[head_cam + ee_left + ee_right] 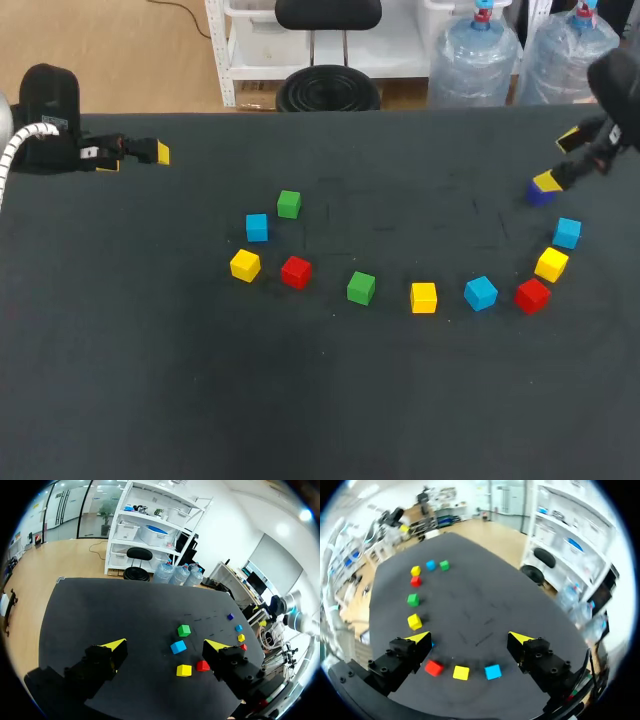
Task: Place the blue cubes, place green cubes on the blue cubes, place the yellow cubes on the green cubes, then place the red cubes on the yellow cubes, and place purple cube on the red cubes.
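Several cubes lie in a loose arc on the dark table [330, 400]. At its left end are a green cube [289, 204], a blue cube [257, 227], a yellow cube [245, 265] and a red cube [296, 271]. Further right come green [361, 288], yellow [424, 297], blue [481, 293], red [532, 295], yellow [551, 264] and blue [567, 232]. The purple cube [540, 195] lies at the far right, partly covered by one tip of my right gripper [558, 160], which hangs open above it. My left gripper [135, 158] stands open and empty at the far left.
From the left wrist, the left gripper [165, 647] is well above the table, with the green cube [184, 630] and blue cube [178, 647] ahead. From the right wrist, a red cube [433, 668], yellow cube [461, 672] and blue cube [493, 671] lie below the right gripper [470, 638].
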### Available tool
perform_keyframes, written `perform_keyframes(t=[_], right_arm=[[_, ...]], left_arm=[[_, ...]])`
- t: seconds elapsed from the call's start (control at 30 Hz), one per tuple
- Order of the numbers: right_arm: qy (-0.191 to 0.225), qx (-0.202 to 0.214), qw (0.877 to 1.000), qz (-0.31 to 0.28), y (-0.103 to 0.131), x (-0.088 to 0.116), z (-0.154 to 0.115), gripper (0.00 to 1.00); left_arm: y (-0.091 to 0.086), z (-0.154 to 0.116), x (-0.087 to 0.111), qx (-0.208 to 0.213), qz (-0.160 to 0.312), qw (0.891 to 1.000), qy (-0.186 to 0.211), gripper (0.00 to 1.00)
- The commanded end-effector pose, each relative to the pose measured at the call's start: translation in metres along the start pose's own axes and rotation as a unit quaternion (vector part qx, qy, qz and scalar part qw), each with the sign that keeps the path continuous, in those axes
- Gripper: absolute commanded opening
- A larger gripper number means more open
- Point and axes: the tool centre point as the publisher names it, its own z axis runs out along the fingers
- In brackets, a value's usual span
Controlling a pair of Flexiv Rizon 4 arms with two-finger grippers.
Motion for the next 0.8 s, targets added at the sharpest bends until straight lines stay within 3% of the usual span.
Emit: perform_keyframes(t=[0.03, 0.33, 0.47, 0.8], right_arm=[[0.034, -0.131, 0.983, -0.123, -0.0010, -0.0024, 0.0014, 1.00], [0.047, -0.200, 0.952, -0.227, 0.0058, 0.0005, 0.0019, 1.00], [0.055, -0.204, 0.943, -0.257, 0.0072, 0.0024, 0.0032, 1.00], [0.055, -0.204, 0.943, -0.257, 0.0072, 0.0024, 0.0032, 1.00]], left_arm=[[0.0013, 0.0008, 0.0003, 0.002, 0.000, 1.000, -0.002, 1.00], [0.0013, 0.0008, 0.0003, 0.002, 0.000, 1.000, -0.002, 1.00], [0.0013, 0.0008, 0.0003, 0.002, 0.000, 1.000, -0.002, 1.00], [0.0013, 0.0008, 0.0003, 0.002, 0.000, 1.000, -0.002, 1.00]])
